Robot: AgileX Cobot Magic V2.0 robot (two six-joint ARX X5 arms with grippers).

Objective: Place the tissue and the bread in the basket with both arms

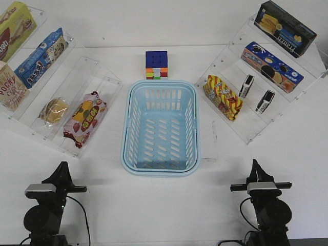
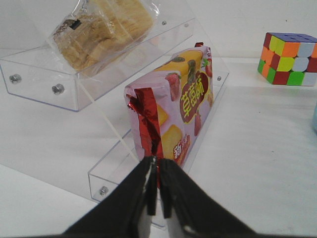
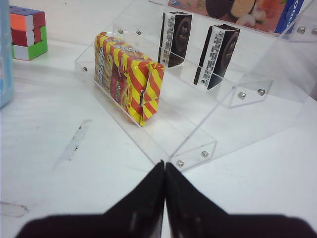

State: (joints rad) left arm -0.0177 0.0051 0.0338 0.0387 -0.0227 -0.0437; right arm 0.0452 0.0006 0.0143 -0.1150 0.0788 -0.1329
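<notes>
The light-blue basket [image 1: 160,128] stands empty at the table's middle. The bread [image 1: 54,109], a golden-brown wrapped bun, lies on the left clear shelf; it also shows in the left wrist view [image 2: 101,30]. Two black tissue packs [image 1: 246,86] [image 1: 265,101] stand on the right clear shelf, also in the right wrist view [image 3: 175,39] [image 3: 218,55]. My left gripper [image 1: 62,169] is shut and empty near the front left; its tips [image 2: 156,161] point at the strawberry snack bag. My right gripper [image 1: 254,166] is shut and empty near the front right, its tips [image 3: 164,164] before the shelf's corner.
A red-and-yellow strawberry snack bag [image 1: 85,117] lies beside the bread. A yellow-striped snack pack [image 1: 222,97] stands left of the tissues. A colour cube [image 1: 157,64] sits behind the basket. Snack boxes fill the upper shelves on both sides [image 1: 41,57] [image 1: 271,66].
</notes>
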